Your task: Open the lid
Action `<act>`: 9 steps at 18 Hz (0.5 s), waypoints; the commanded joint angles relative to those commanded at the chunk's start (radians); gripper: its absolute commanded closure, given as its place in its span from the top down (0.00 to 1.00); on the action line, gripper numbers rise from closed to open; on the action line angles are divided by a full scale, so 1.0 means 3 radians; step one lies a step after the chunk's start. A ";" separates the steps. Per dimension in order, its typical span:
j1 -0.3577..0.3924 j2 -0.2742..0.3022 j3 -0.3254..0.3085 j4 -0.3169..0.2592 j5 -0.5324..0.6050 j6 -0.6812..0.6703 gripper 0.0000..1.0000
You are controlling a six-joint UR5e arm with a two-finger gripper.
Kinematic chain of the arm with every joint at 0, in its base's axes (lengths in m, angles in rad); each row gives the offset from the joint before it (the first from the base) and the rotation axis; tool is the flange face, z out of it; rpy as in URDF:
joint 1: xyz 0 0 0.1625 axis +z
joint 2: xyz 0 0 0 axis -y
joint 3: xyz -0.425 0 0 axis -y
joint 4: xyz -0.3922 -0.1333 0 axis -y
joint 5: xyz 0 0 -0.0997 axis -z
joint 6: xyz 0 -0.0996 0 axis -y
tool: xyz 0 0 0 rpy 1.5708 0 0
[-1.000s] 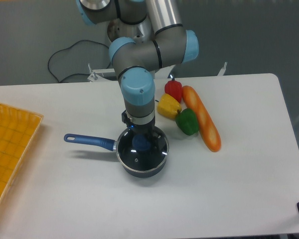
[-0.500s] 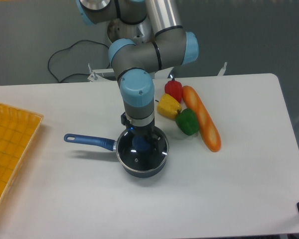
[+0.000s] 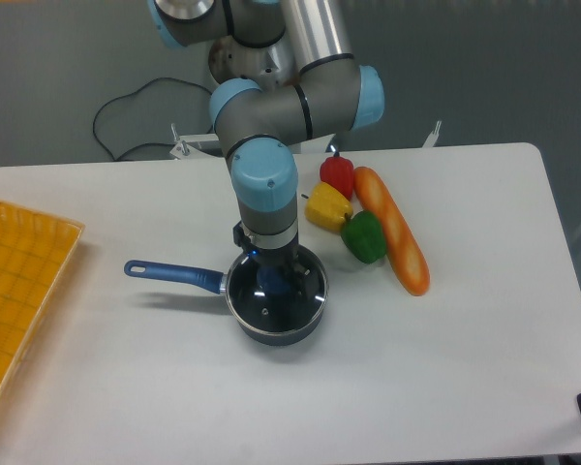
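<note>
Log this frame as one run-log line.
phase: reaching for knob | gripper: over lid, grip unclear | lid: on saucepan | peppers, baguette: right of pan, untouched

Single fixed camera, high in front of white table, looking down and back toward robot arm base. Mid-range framing: most of tabletop visible, left and near edges cropped. Grey floor fills background. No second view.

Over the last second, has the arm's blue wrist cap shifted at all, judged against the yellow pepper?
Yes, slightly: the wrist cap has drifted left, away from the yellow pepper. The saucepan stays put.
</note>
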 joint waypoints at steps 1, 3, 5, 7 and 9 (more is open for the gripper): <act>0.0000 0.0005 0.0000 0.0000 0.0000 0.0000 0.92; 0.0000 0.0005 0.0000 0.0000 0.0000 0.0010 0.81; 0.0000 0.0005 0.0005 0.0000 0.0000 0.0010 0.76; 0.0000 0.0005 0.0005 -0.0005 0.0000 0.0015 0.70; 0.0000 0.0005 0.0005 -0.0005 0.0005 0.0020 0.66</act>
